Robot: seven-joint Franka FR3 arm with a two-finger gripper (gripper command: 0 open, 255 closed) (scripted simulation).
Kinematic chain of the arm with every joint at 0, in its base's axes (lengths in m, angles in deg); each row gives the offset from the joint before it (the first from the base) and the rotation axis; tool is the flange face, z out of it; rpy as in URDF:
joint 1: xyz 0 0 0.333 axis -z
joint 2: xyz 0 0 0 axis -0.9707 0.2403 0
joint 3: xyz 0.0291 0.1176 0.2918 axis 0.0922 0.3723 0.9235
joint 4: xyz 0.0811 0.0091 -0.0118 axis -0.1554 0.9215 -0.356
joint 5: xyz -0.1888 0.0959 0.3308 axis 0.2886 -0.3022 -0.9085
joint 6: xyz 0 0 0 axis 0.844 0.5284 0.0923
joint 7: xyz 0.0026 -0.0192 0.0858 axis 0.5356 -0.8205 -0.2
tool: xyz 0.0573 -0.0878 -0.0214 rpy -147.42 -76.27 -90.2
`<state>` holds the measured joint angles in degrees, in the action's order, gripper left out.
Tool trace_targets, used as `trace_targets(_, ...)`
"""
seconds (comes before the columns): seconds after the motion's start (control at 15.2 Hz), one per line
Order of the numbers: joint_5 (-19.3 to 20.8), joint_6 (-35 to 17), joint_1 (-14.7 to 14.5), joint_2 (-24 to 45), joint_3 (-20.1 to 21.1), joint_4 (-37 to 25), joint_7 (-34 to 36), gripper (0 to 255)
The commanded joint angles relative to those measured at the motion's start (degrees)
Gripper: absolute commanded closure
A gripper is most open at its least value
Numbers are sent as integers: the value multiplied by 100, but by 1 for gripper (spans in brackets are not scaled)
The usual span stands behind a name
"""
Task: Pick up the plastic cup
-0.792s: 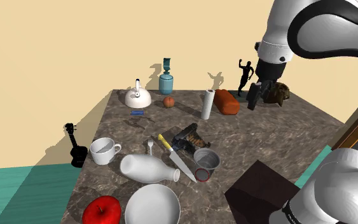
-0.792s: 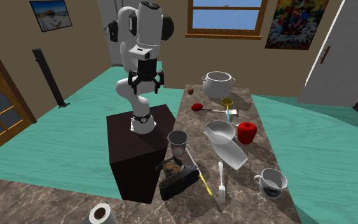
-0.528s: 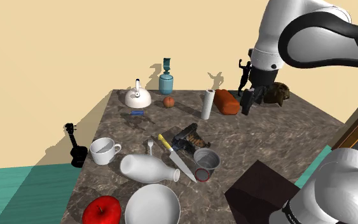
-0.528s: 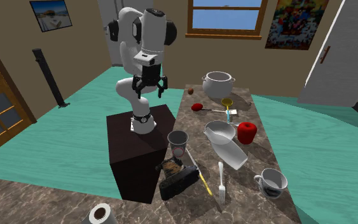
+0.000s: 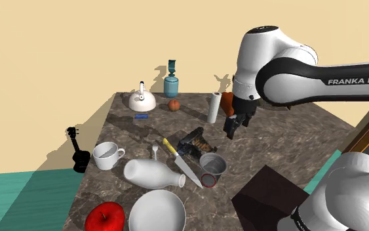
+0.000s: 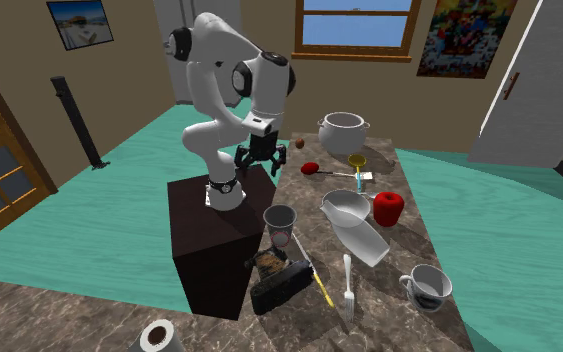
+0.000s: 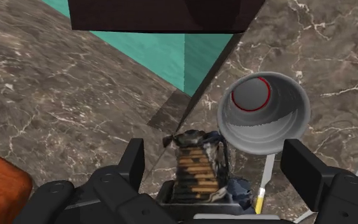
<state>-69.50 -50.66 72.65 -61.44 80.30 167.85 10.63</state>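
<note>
while the all-black two-finger tool [image 5: 231, 128] hangs in the air above the dark marbled surface [image 5: 288, 134], its fingers stand well apart and clasp nothing. the grey tapered cup [image 5: 213, 164] stands upright, mouth open, near the surface's edge beside the dark box stand [image 5: 268, 197], with a red ring round its base. in the wrist view the cup [image 7: 264, 113] lies ahead of the tool and towards one finger, not between the two and touching neither. just beside the cup runs the blade of a yellow-handled knife [image 5: 179, 161], and a dark brown-striped block [image 5: 196, 141] lies close behind it in the shoulder view. at the shoulder view's left of the cup lie a white bottle on its side [image 5: 151, 173], a white mug [image 5: 107, 155], a white bowl [image 5: 156, 211] and a red apple [image 5: 104, 216]. farther back stand an upright white roll [image 5: 213, 107], just beside the tool in that view, a white kettle [image 5: 141, 100] and a blue bottle [image 5: 171, 84]
</note>
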Motion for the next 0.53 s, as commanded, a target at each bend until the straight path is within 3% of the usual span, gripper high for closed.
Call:
trace_targets(0.0, -74, -400, -42, 270, 182, 152, 227, 0)
trace_targets(0.46, -109, -1620, -75, 1506, 816, 238, 1028, 0)
